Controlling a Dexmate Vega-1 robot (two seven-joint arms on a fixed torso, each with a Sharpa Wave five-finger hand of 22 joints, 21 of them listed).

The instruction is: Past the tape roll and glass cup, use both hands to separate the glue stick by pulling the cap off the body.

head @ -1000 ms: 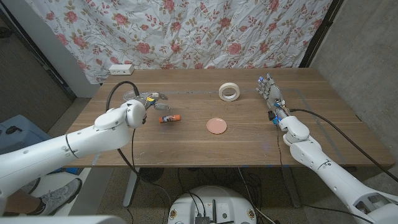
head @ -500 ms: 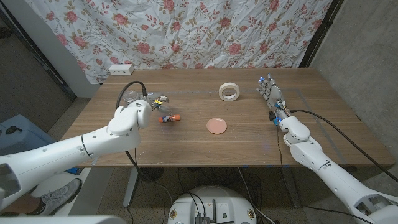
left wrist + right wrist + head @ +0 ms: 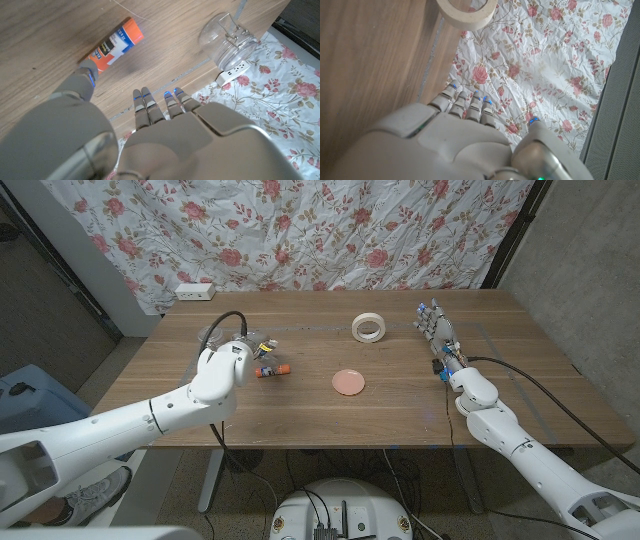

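A: Left hand (image 3: 240,352) is over the table's left side, fingers spread, holding nothing. In the left wrist view its thumb tip sits right at one end of the glue stick (image 3: 111,46); I can't tell if it touches.

B: And the stick itself lies flat on the wood, orange cap pointing away from the thumb, just right of that hand. The glass jar (image 3: 227,41) stands beyond it toward the far left edge.

A: Right hand (image 3: 437,335) stands well apart at the far right, fingers extended and empty. The tape roll (image 3: 368,328) lies to its left, a pink disc (image 3: 348,383) nearer the front.

B: So nothing's gripped yet. My read: the left hand should close around the labelled body, leaving the orange cap exposed.

A: Agreed. Then the right has to cross past the tape roll, pinch only the cap, and pull straight along the stick's axis. A grip straddling the seam would lock the two halves together.
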